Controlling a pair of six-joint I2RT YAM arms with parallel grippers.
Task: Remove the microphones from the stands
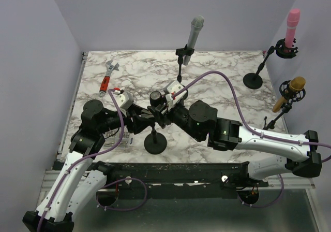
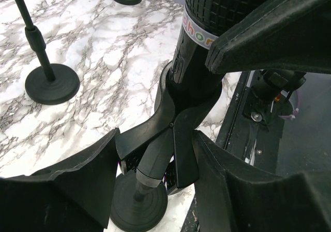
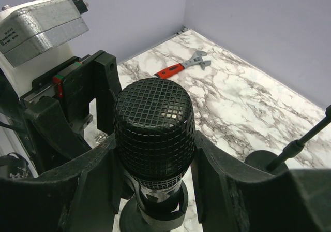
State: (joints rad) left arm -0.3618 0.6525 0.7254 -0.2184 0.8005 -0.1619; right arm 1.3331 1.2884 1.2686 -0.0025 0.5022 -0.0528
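A black microphone (image 1: pixel 156 98) with a mesh head stands upright in the clip of a short black stand whose round base (image 1: pixel 155 144) rests near the table's front edge. My right gripper (image 1: pixel 161 106) is shut on the mesh head (image 3: pixel 154 123), one finger pressing on each side. My left gripper (image 1: pixel 149 116) comes in from the left, lower down. In the left wrist view its fingers (image 2: pixel 77 180) close on the stand's clip (image 2: pixel 176 123) just under the microphone body (image 2: pixel 207 14), above the base (image 2: pixel 138 206).
A grey microphone (image 1: pixel 195 32) on a stand is at the back centre. A pink one (image 1: pixel 291 27) and a gold one (image 1: pixel 292 89) stand at the right. A red-handled wrench (image 1: pixel 107 78) lies at the back left. Walls close in on three sides.
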